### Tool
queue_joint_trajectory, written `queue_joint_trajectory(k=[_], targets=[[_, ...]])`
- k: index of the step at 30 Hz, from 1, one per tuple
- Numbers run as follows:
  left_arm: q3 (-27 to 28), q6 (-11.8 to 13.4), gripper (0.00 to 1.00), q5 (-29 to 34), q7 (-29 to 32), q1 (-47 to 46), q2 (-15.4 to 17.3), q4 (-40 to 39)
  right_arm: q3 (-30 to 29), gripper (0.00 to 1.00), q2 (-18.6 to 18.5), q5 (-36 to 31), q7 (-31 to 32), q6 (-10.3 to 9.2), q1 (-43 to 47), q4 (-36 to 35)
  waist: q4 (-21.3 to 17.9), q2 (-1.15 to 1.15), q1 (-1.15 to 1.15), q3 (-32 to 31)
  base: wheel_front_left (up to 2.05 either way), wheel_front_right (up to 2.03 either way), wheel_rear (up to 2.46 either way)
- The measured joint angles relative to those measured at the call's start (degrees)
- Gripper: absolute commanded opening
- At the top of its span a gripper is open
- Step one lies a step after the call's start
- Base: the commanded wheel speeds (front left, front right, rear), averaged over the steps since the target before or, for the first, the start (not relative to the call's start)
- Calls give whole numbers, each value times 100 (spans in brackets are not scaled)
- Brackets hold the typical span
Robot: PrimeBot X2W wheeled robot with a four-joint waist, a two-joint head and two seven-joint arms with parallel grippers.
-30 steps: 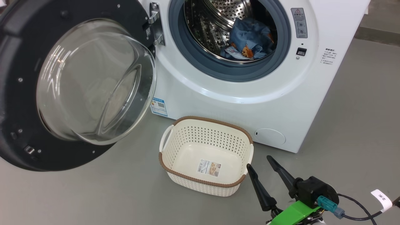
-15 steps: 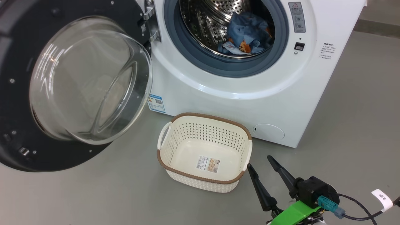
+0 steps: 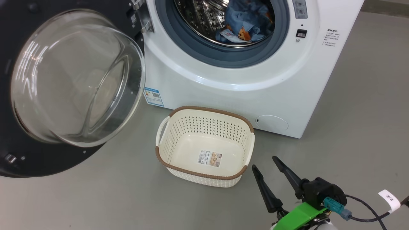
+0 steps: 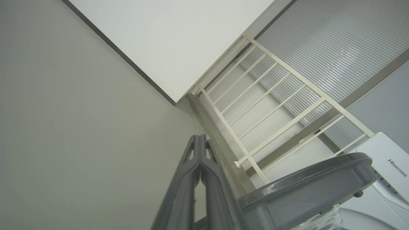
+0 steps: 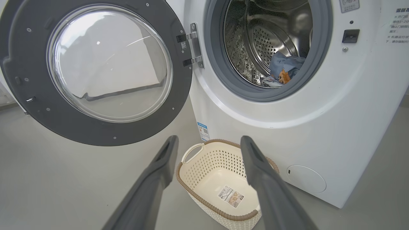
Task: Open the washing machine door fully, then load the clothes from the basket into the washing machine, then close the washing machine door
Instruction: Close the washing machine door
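- The door stands wide open on its hinge, to the left of the washer, with its glass bowl facing the room. This position keeps the drum mouth clear.
- The clothes are a blue bundle with an orange print, lying low inside the drum behind the gasket lip.
- The basket sits upright on the floor, just in front of the washer and below the opening. It holds nothing but its label.
- Judgement: loading looks complete, and closing the door is the step left.
- The right jaws are spread and hold nothing. They are high above the floor, back from the basket and apart from it, tips aimed toward the washer.
- The clothes are well apart from the right jaws, up beyond the basket.
- The left jaws are pressed together and pinch nothing. In the left wrist view they rise just beside the door's outer rim; whether they touch it cannot be told.
- Judgement: the left jaws are placed behind the door to push it shut, with the fingers closed to form one stiff pusher.
- The door lies near the left jaws and well apart from the right jaws.
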Motion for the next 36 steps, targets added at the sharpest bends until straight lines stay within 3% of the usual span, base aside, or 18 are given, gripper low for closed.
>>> queue_joint_trajectory(k=[8,13,25,36], targets=[[246,0,0,-1702,1248,-541,282,479,-1,100,-7,-45,51,0,-166,-11,-93,0,0,172,0,0,0],[419,0,0,-2327,1848,-792,360,679,1,100,-11,-94,58,0,-198,-19,-176,0,0,297,0,0,0],[626,0,0,-2775,2248,-1104,397,878,-23,100,-22,-198,131,0,-413,-96,-448,0,0,604,0,0,0],[686,0,0,-2808,2591,-1116,390,877,-105,100,-26,-235,159,0,-429,-140,-681,0,0,796,0,0,0]])
